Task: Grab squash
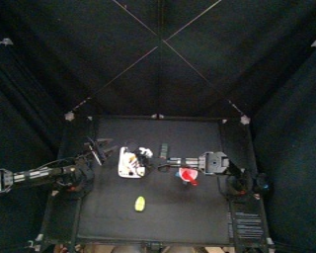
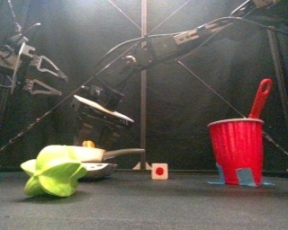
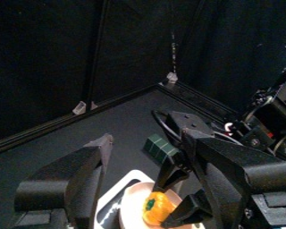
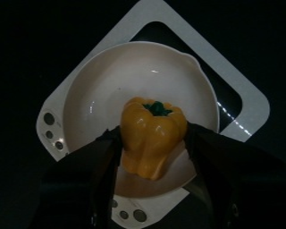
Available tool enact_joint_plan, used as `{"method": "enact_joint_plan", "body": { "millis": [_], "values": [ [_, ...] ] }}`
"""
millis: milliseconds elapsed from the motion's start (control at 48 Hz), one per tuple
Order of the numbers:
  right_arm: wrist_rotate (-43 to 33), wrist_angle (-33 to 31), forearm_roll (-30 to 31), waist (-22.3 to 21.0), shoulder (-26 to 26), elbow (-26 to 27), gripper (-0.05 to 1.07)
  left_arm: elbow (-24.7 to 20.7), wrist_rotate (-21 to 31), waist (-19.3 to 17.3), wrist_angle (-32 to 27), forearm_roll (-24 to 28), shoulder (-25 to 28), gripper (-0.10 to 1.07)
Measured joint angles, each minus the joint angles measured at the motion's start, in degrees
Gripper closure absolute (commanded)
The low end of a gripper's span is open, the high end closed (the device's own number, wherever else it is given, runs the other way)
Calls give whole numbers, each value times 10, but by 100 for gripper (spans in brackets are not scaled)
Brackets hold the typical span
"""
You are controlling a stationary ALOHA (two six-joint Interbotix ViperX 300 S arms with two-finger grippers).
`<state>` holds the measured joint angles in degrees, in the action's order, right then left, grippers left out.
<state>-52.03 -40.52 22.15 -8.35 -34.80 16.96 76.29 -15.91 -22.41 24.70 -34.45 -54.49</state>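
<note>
The star fruit (image 1: 139, 204) is a small yellow piece lying alone near the table's front edge; in the front view it (image 2: 55, 171) looks yellow-green, near and low on the left. My right gripper (image 1: 160, 158) reaches across the middle and has its jaws closed on a yellow bell pepper (image 4: 152, 134) in a white bowl (image 4: 110, 80). In the right wrist view its jaws (image 4: 157, 139) stand either side of the pepper. My left gripper (image 1: 98, 153) is open and empty, raised at the table's left (image 2: 32, 72). My right gripper is at the squash, the yellow pepper.
The white bowl sits on a white tray (image 1: 131, 164) left of centre. A red cup (image 2: 237, 151) with a red utensil stands to the right (image 1: 188, 176). A small white cube (image 2: 158, 170) lies mid-table. The left wrist view shows the right arm (image 3: 229, 134) over the bowl.
</note>
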Motion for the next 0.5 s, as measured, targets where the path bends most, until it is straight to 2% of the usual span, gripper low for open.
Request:
{"method": "enact_joint_plan", "body": {
  "millis": [500],
  "values": [
    [2, -25, 12, 9, 4, 28, 26, 0, -1, 0, 0, 0, 0, 1]
  ]
}}
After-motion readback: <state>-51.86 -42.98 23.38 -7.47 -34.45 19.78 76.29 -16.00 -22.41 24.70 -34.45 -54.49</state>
